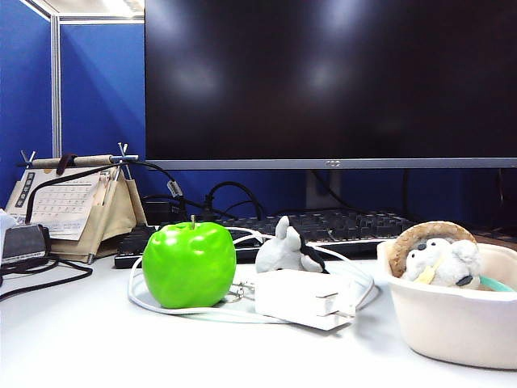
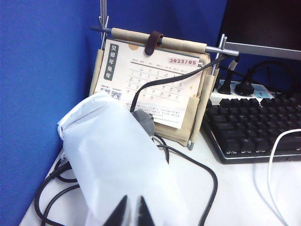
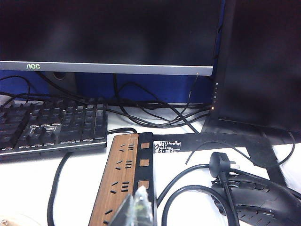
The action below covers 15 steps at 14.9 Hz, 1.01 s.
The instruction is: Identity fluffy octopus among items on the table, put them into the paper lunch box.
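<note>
The fluffy octopus (image 1: 284, 249), a small light-grey plush, lies on the table between the green apple (image 1: 190, 264) and the keyboard (image 1: 339, 226), just behind a white power adapter (image 1: 303, 297). The cream paper lunch box (image 1: 452, 323) stands at the right and holds a white-faced plush with a brown back (image 1: 436, 255). Neither gripper shows in the exterior view. My left gripper (image 2: 132, 213) is shut, its dark tips over a white bag (image 2: 117, 160). My right gripper (image 3: 134, 209) is shut with nothing in it, over a wood-look power strip (image 3: 124, 179). The wrist views show no octopus, and only a bit of the box's rim in the right one.
A white cable (image 1: 161, 307) loops round the apple and adapter. A desk calendar (image 1: 73, 202) stands at the back left, with black cables beside it. A monitor (image 1: 331, 81) fills the back. A black mouse (image 3: 258, 200) and a plug lie near the power strip.
</note>
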{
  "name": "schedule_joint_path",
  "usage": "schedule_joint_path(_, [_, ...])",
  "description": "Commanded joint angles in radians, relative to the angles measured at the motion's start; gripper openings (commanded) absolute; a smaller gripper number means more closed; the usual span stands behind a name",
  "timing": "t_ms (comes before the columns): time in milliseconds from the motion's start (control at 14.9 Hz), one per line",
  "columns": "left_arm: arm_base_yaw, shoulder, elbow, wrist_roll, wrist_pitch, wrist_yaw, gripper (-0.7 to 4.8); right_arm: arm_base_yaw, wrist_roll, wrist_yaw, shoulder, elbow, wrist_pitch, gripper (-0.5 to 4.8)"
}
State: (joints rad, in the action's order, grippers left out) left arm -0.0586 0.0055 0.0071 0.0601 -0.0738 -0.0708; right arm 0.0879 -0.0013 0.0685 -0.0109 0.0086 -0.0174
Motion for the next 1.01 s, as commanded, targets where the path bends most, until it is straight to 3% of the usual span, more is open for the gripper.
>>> schedule_joint_path(67, [-0.001,-0.002,0.000,0.000,0.002,-0.004,0.30,0.000,-0.002,0.002,-0.001,-0.005,-0.016,-0.06])
schedule_joint_path(403, [-0.001,-0.002,0.000,0.000,0.003,-0.004,0.30,-0.001,0.005,0.009,-0.001,-0.005,-0.017,-0.06])
schedule_joint_path(671, [-0.001,-0.002,0.000,0.036,0.022,-0.029,0.30,-0.001,0.082,0.137,-0.001,-0.005,-0.068,-0.06])
schedule_joint_path(806, [0.000,-0.002,0.000,0.110,0.088,-0.097,0.30,-0.001,0.110,0.153,-0.001,-0.004,-0.133,-0.06])
schedule_joint_path(940, [-0.001,-0.002,0.008,0.183,0.269,-0.214,0.30,-0.001,0.180,0.172,-0.001,0.011,-0.197,-0.06])
schedule_joint_path(1007, [-0.001,-0.002,0.032,0.214,0.270,-0.232,0.29,-0.001,0.186,0.188,-0.002,0.037,-0.188,-0.06])
